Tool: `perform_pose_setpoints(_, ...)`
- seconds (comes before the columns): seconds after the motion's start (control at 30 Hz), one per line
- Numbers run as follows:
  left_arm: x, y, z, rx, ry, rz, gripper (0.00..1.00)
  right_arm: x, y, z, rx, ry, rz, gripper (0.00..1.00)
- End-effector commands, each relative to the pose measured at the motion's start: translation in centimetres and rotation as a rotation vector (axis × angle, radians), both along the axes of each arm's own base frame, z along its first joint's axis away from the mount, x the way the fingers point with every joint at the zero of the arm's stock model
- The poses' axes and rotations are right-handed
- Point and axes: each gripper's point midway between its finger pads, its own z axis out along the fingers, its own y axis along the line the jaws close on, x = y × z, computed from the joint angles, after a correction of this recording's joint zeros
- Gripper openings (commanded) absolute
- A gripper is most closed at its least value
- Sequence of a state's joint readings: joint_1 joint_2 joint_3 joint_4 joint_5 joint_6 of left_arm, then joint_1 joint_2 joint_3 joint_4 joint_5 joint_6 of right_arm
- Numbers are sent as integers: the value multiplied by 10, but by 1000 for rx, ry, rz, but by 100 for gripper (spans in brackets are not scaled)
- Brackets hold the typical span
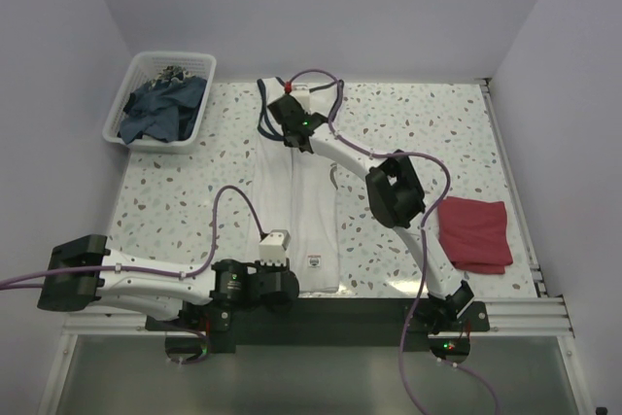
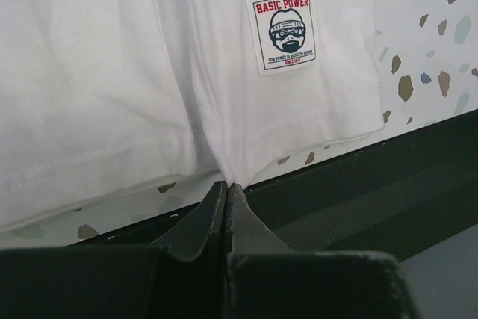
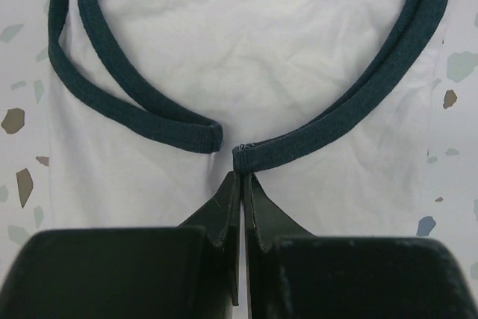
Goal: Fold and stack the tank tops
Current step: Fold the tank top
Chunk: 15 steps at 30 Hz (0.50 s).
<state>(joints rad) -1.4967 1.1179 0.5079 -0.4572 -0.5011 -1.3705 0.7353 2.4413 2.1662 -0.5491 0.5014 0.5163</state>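
White with navy trim, one tank top (image 1: pixel 306 221) is lying as a long narrow strip down the middle of the speckled bench (image 1: pixel 194 191). Its neck end is pointing far and its hem is reaching the near edge. A small square label (image 2: pixel 281 33) reading BASIC POWER is showing on the cloth near the hem's right corner.

The left gripper (image 2: pixel 226 192) is sitting low at the near edge, its jaws pressing fully together on the hem. A crease in the white cloth is running straight into their tips. The right gripper (image 3: pixel 240 181) is reaching across to the far end of the strip. Its jaws are likewise pressing shut, nipping the cloth just where two loops of the navy trim (image 3: pixel 134 110) are meeting.

The dark red tank top (image 1: pixel 474 233) is resting folded into a flat rectangle near the right side of the bench, well apart from the white one and beside the right arm's lower link.

At the far left corner a white plastic basket (image 1: pixel 124 94) is holding a heap of dark blue cloth (image 1: pixel 160 104).
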Motion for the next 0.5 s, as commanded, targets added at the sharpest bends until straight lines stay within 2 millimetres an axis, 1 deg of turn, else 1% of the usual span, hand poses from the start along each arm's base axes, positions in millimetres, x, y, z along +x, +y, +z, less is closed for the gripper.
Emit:
perform_pose_setpoints(0.0, -2, -1, -2, -22, 6, 10, 0, 7, 16, 27, 72, -59, 8, 0)
perform_pose_setpoints(0.03, -3, 1, -4, -16, 7, 10, 0, 7, 17, 22, 69, -50, 13, 0)
perform_pose_setpoints(0.2, -3, 0, -5, -11, 7, 4, 0, 7, 18, 14, 57, -36, 14, 1)
perform_pose_setpoints(0.23, -3, 0, -3, -14, 4, 5, 3, 7, 17, 10, 52, -31, 15, 4)
perform_pose_setpoints(0.27, -2, -1, 0, -20, 0, 9, 11, 7, 18, 11, 54, -32, 18, 8)
perform_pose_setpoints(0.3, 1, 3, 2, -7, -14, 17, 27, 7, 18, 12, 56, -32, 21, 23)
perform_pose_setpoints(0.33, 3, 1, 9, -17, -24, 21, 34, 7, 19, 15, 59, -36, 26, 32)
perform_pose_setpoints(0.37, 5, 1, 18, -35, -38, 24, 39, 7, 22, 24, 71, -45, 45, 38)
perform_pose_setpoints(0.4, 6, 3, 23, -31, -50, 24, 47, 7, 25, 30, 80, -54, 55, 49)
perform_pose_setpoints(0.47, 14, 0, 46, -75, -94, 33, 51, 9, 27, 56, 99, -87, 78, 58)
